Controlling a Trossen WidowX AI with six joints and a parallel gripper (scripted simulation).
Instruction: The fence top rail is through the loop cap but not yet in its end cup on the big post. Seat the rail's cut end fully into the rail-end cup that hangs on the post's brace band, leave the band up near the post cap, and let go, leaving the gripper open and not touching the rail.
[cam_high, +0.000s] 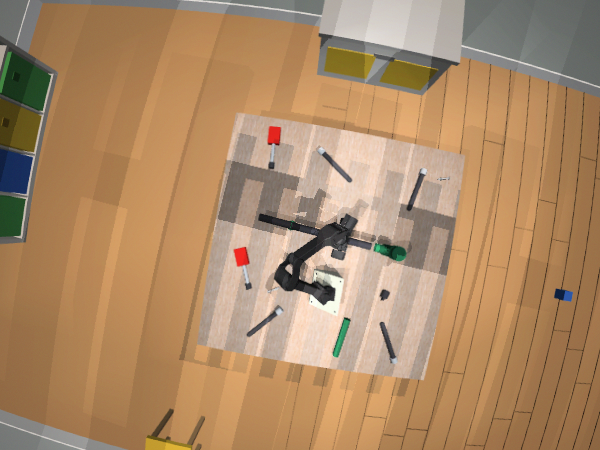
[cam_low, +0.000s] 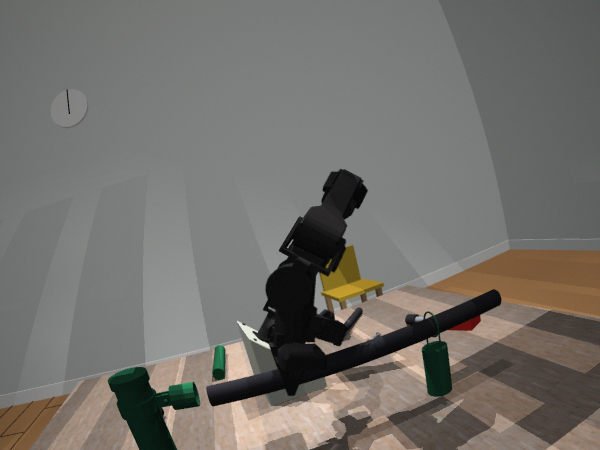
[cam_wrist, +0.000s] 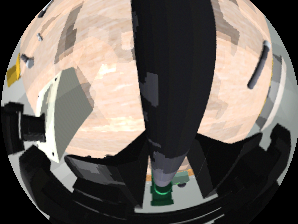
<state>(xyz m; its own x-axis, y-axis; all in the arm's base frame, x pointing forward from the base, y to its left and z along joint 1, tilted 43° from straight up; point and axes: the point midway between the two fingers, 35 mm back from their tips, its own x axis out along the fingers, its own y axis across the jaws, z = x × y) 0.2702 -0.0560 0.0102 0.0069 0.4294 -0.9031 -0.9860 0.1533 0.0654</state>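
The black top rail (cam_high: 276, 220) (cam_low: 377, 347) (cam_wrist: 175, 65) passes through the wire loop of the loop cap (cam_high: 292, 225) on a short green post (cam_low: 437, 370). My gripper (cam_high: 344, 240) (cam_low: 291, 382) (cam_wrist: 163, 131) is shut on the rail near its cut end. The green end cup (cam_high: 382, 248) (cam_low: 184, 395) (cam_wrist: 161, 192) points at the rail's cut end. A small gap shows between them in the exterior view, at about the same height. The cup hangs on the band just below the cap of the big green post (cam_high: 399, 253) (cam_low: 145, 415).
The arm stands on a pale base plate (cam_high: 327, 305) (cam_wrist: 75, 107). A green cylinder (cam_high: 341, 337) (cam_low: 219, 362) lies beyond it. A small black part (cam_high: 384, 294) lies near the post. Grey rods (cam_high: 416, 189) (cam_high: 388, 342) and red-handled tools (cam_high: 241, 256) lie around the table.
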